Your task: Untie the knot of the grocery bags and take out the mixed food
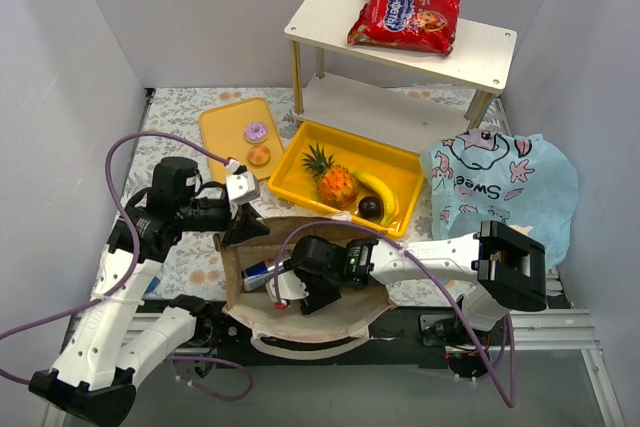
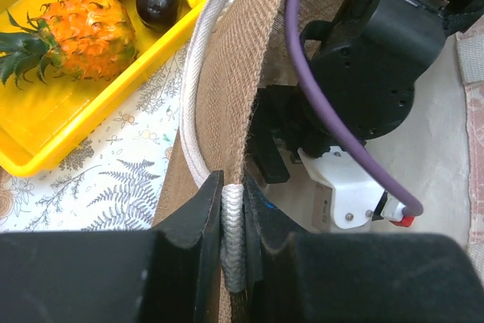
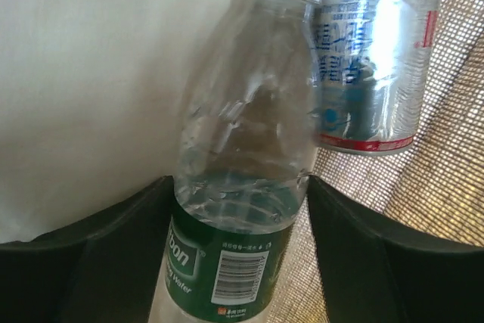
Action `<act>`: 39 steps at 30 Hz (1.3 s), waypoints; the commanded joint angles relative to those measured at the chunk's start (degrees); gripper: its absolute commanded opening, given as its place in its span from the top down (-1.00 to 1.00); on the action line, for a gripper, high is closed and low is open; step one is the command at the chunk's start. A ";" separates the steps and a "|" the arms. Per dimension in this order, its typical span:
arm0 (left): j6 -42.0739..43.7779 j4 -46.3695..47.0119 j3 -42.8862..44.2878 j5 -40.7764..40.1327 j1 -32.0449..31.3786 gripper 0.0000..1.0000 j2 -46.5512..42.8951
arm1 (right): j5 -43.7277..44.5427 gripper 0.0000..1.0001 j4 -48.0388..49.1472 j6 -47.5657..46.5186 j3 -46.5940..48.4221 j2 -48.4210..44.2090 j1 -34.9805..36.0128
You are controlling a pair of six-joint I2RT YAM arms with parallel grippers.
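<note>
The brown paper bag point(image 1: 262, 309) lies open at the near edge. My left gripper point(image 1: 243, 219) is shut on its cream handle point(image 2: 231, 232) and rim point(image 2: 227, 73), holding the mouth up. My right gripper point(image 1: 300, 290) is inside the bag, its jaws closing around a clear water bottle point(image 3: 242, 149) with a green label. A silver-blue can point(image 3: 378, 58) lies beside the bottle; it also shows in the top view point(image 1: 257, 273). The light-blue plastic bag point(image 1: 500, 182) lies at the right.
A large yellow tray point(image 1: 385, 159) holds a pineapple point(image 1: 333, 182), a banana point(image 1: 384, 192) and a dark round fruit point(image 1: 370, 208). A small yellow tray point(image 1: 222, 132) holds a doughnut and a peach. A red cookie packet point(image 1: 407, 15) lies on a two-level shelf point(image 1: 490, 52).
</note>
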 commanded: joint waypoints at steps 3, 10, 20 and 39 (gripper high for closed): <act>-2.01 5.53 -0.06 2.67 -0.22 1.00 -0.58 | -6.63 -0.17 -2.63 -0.18 0.55 0.56 -2.01; -3.15 6.76 0.29 -2.95 -0.22 1.00 0.83 | -10.76 0.49 -9.04 -6.41 11.32 -2.52 -4.82; -9.40 11.60 8.71 -21.93 0.65 -0.51 7.50 | -25.88 0.67 -19.07 -9.15 26.90 -14.45 -9.65; -11.51 7.21 42.48 -26.16 14.98 -0.78 19.38 | -11.94 0.97 50.34 25.83 6.79 -26.44 -32.07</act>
